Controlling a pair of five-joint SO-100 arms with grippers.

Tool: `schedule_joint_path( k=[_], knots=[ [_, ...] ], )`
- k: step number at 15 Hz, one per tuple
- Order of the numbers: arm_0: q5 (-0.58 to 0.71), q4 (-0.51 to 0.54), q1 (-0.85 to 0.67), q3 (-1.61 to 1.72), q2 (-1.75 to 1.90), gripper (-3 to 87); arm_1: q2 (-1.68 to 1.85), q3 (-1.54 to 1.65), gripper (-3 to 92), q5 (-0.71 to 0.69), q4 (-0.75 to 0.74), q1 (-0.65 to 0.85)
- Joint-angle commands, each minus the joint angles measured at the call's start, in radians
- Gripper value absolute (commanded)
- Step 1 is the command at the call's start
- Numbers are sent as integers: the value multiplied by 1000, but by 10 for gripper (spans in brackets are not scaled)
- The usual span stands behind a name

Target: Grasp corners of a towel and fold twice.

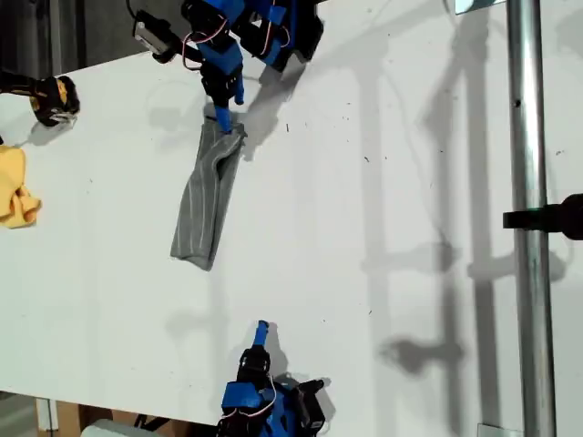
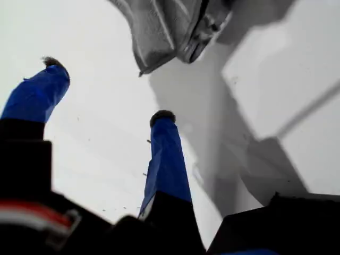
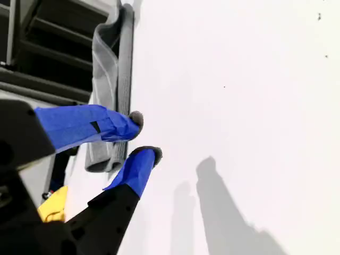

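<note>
Towel [image 1: 207,200]: grey, pinstriped, bunched into a long narrow strip, lying flat on the white table, slightly slanted.

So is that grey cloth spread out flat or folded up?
Folded: the towel lies as a narrow, layered strip on the table.

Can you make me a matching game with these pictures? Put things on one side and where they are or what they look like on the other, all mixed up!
Things:
A. the towel
B. the yellow cloth
C. my first gripper
D. the metal pole

Descriptions:
1. crumpled at the exterior view's left edge
2. shiny, running down the exterior view's right side
3. grey, folded into a long narrow strip
4. blue fingers apart, holding nothing

Pairs: A-3, B-1, C-4, D-2
</note>
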Motion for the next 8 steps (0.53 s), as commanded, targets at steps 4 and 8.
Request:
schedule_joint_path(
  k=[4,8],
  knots=[
    [-21,2,-14,0,8,71,-364,-84,364,-166,-261,215],
    [-29,2,-20,3,8,71,-735,-167,364,-170,-448,187]
  ],
)
